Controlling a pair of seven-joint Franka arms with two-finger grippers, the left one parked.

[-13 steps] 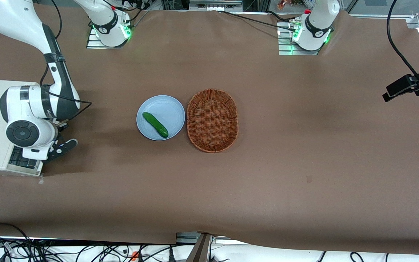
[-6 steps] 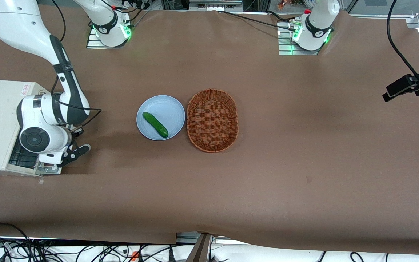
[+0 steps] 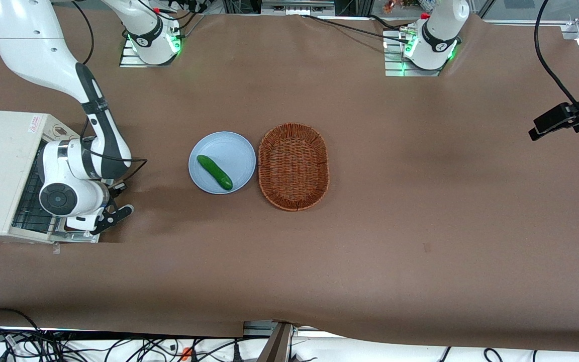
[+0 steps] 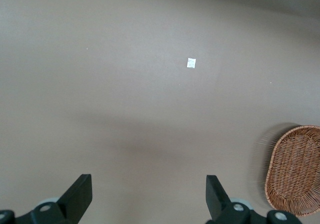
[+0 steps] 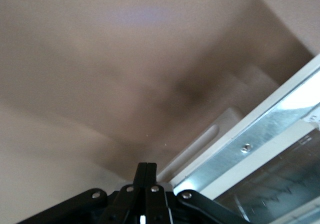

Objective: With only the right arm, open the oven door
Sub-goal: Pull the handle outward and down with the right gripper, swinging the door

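The right arm's gripper (image 3: 99,224), fingers pressed together, sits at the oven door's (image 3: 76,235) outer edge; the hinged metal-and-glass panel, apparently lowered, looks stiff, best pulled by its handle.

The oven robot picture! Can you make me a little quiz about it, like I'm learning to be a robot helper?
1. True or false: the cucumber lies on the blue plate.
2. What is inside the wicker basket?
3. Which thing is the right arm's gripper closest to? A) the oven door B) the basket C) the plate

Key:
1. True.
2. Nothing.
3. A. The gripper is right at the oven door's edge, toward the working arm's end of the table, with its fingers shut.
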